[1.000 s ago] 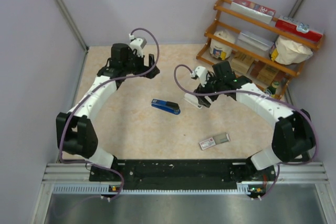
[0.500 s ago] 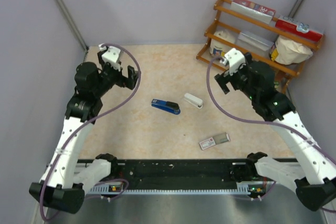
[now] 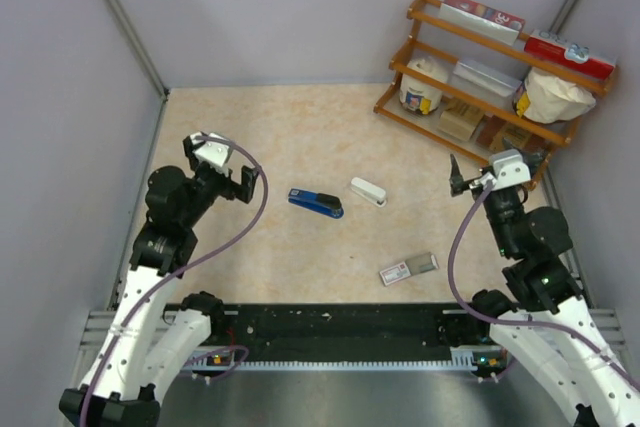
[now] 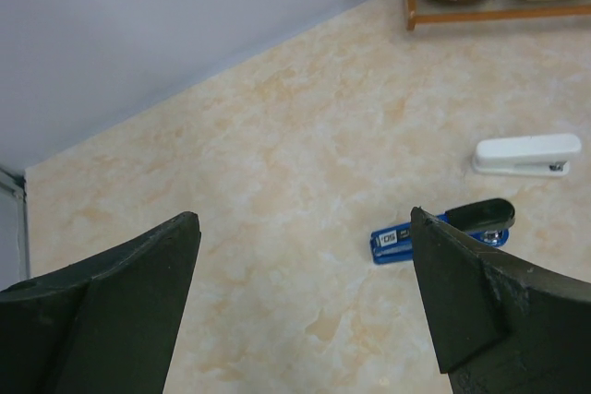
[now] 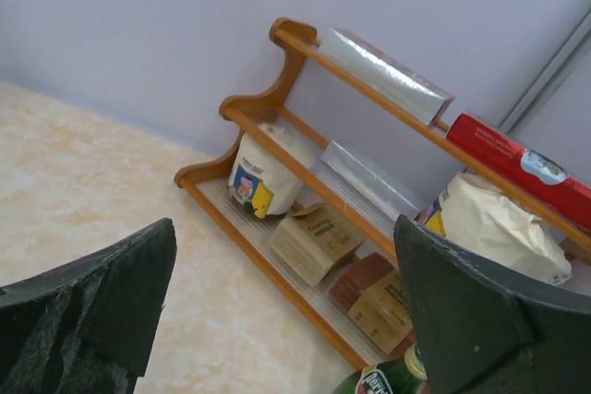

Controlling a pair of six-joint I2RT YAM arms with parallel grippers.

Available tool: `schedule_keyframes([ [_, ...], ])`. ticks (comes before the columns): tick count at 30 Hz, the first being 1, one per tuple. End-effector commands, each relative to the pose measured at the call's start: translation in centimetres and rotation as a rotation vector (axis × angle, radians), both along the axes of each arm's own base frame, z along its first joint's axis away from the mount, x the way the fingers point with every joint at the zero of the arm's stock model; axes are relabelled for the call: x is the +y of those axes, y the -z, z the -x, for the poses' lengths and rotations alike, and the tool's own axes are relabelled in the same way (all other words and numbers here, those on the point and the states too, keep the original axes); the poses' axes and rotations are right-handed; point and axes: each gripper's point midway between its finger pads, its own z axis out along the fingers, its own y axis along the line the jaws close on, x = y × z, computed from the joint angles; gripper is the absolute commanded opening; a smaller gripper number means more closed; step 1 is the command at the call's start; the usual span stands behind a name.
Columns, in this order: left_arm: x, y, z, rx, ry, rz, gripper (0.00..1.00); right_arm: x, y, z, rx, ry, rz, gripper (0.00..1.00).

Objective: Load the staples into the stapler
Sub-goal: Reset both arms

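Stapler (image 4: 395,243) partly behind left jaws, staple box (image 3: 408,268) contents indiscernible

Enclosed on three sides by plain pale-lilac walls (image 3: 300,17), with grey metal posts (image 3: 120,17) at the back corners. Beige marbled table (image 3: 300,137) under soft, even light. In the back right corner, a three-tier wooden rack (image 3: 400,67) stocked with boxes, a white tub (image 3: 420,85) and a white bag (image 3: 550,97). Along the near edge, a grey slotted rail (image 3: 350,359).
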Motion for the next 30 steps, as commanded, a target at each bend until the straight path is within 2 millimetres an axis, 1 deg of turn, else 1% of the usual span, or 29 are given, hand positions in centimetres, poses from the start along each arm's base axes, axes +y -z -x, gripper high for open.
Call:
schedule_keyframes([
  [1, 1.1, 1.3, -0.9, -0.036, -0.064, -0.016, 0.99, -0.5, 0.8, 0.0, -0.032, 0.025, -0.005, 0.99],
  [2, 1.2, 2.1, -1.0, -0.028, -0.068, -0.023, 0.99, -0.5, 1.4, -0.1, -0.024, 0.025, 0.006, 0.99],
  [3, 1.3, 3.4, -1.2, -0.019, -0.075, -0.037, 0.99, -0.5, 2.0, -0.2, -0.016, 0.029, 0.018, 0.99],
  [5, 2.0, 5.5, -1.9, -0.027, -0.121, -0.048, 0.99, -0.4, 4.3, -0.7, 0.021, 0.033, 0.047, 0.99],
  [8, 3.3, 10.0, -2.9, -0.027, -0.200, -0.067, 0.99, -0.3, 8.7, -1.6, 0.100, 0.047, 0.087, 0.99],
  [9, 3.6, 10.8, -3.1, -0.042, -0.215, -0.071, 0.99, -0.3, 10.1, -1.9, 0.123, 0.060, 0.093, 0.99],
  [10, 3.6, 12.1, -3.3, -0.035, -0.218, -0.074, 0.99, -0.4, 11.9, -2.2, 0.150, 0.070, 0.103, 0.99],
  [11, 3.5, 13.3, -3.4, -0.028, -0.211, -0.072, 0.99, -0.5, 13.0, -2.5, 0.152, 0.085, 0.103, 0.99],
  [12, 3.2, 13.8, -3.6, -0.035, -0.201, -0.064, 0.99, -0.6, 14.3, -2.9, 0.143, 0.098, 0.102, 0.99],
  [13, 3.1, 14.4, -3.9, -0.026, -0.200, -0.053, 0.99, -0.6, 16.1, -3.0, 0.149, 0.100, 0.120, 0.99],
  [14, 2.8, 14.7, -4.3, -0.023, -0.196, -0.039, 0.99, -0.5, 17.1, -3.1, 0.130, 0.097, 0.127, 0.99],
  [15, 2.6, 15.4, -4.8, -0.002, -0.186, -0.036, 0.99, -0.5, 18.8, -3.1, 0.126, 0.094, 0.134, 0.99],
  [16, 2.3, 16.0, -5.3, 0.015, -0.176, -0.037, 0.99, -0.5, 19.4, -3.0, 0.103, 0.090, 0.112, 0.99],
  [18, 2.1, 17.3, -6.2, 0.048, -0.177, -0.046, 0.99, -0.5, 21.8, -3.0, 0.139, 0.070, 0.080, 0.99],
  [19, 2.0, 17.7, -6.7, 0.057, -0.174, -0.048, 0.99, -0.3, 22.3, -3.2, 0.160, 0.058, 0.062, 0.99],
  [20, 1.9, 18.5, -7.1, 0.076, -0.177, -0.049, 0.99, -0.5, 22.8, -3.5, 0.181, 0.064, 0.038, 0.99],
  [22, 1.9, 19.3, -7.8, 0.084, -0.186, -0.043, 0.99, -0.9, 23.3, -3.9, 0.192, 0.083, 0.001, 0.99],
  [23, 2.0, 19.1, -8.3, 0.058, -0.195, -0.042, 0.99, -1.1, 23.6, -4.0, 0.188, 0.091, -0.012, 0.99],
  [24, 2.3, 18.9, -8.7, 0.053, -0.218, -0.037, 0.99, -1.6, 23.1, -4.1, 0.151, 0.106, -0.030, 0.99],
  [25, 2.6, 18.8, -9.0, 0.050, -0.240, -0.031, 0.99, -2.0, 23.1, -4.1, 0.139, 0.124, -0.041, 0.99],
  [27, 3.2, 18.6, -9.2, 0.014, -0.264, -0.033, 0.99, -2.7, 22.3, -4.5, 0.102, 0.159, -0.076, 0.99],
  [28, 3.8, 18.8, -9.4, 0.017, -0.301, -0.030, 0.99, -3.2, 22.2, -4.9, 0.099, 0.191, -0.087, 0.99],
  [30, 4.4, 18.8, -9.9, 0.023, -0.341, -0.014, 0.99, -3.2, 22.2, -5.2, 0.114, 0.194, -0.112, 0.99],
])
